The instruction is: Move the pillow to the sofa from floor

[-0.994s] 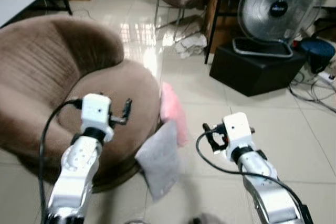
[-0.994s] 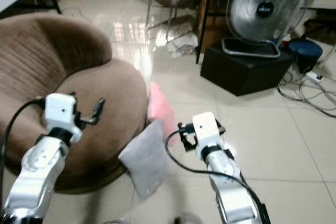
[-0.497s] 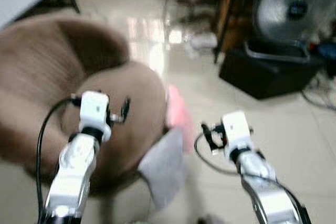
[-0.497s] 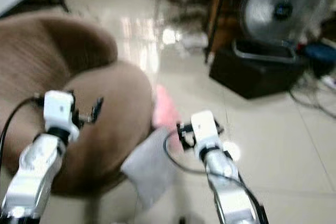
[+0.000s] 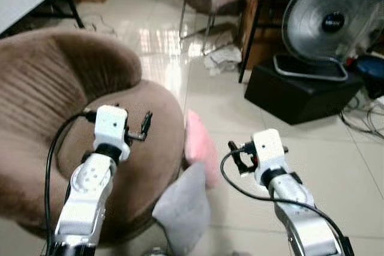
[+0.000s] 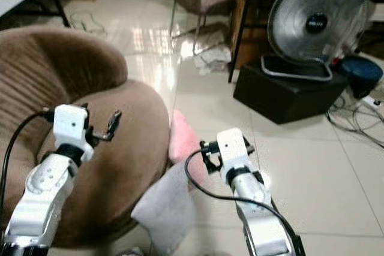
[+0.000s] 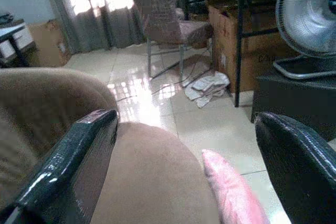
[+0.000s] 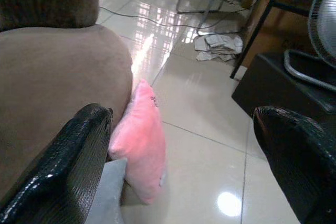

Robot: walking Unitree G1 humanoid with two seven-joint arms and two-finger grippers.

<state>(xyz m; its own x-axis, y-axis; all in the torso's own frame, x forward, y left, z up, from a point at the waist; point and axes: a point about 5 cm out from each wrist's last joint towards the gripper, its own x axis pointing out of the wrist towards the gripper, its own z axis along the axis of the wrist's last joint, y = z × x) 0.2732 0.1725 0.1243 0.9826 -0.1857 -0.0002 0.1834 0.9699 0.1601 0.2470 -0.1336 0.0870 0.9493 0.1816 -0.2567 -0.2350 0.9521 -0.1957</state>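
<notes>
On glossy tiled floor (image 5: 312, 148), soft pink pillow (image 5: 201, 145) leans against round brown fabric sofa (image 5: 54, 100), grey cushion (image 5: 183, 211) just below it. Left gripper (image 5: 146, 125) over sofa seat, fingers wide, empty. Right gripper (image 5: 237, 155) near pillow, fingers wide, empty.

The grey pillow (image 5: 182, 208) is cut off at the bottom edge; the sofa (image 5: 54, 82) is cropped at the left.

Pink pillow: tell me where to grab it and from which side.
Grip the pink pillow by its free top edge, coming down from above on the open-floor side. It stands on edge, leaning against the sofa, with a grey pillow at its near end, so probably only that edge is clear.
</notes>
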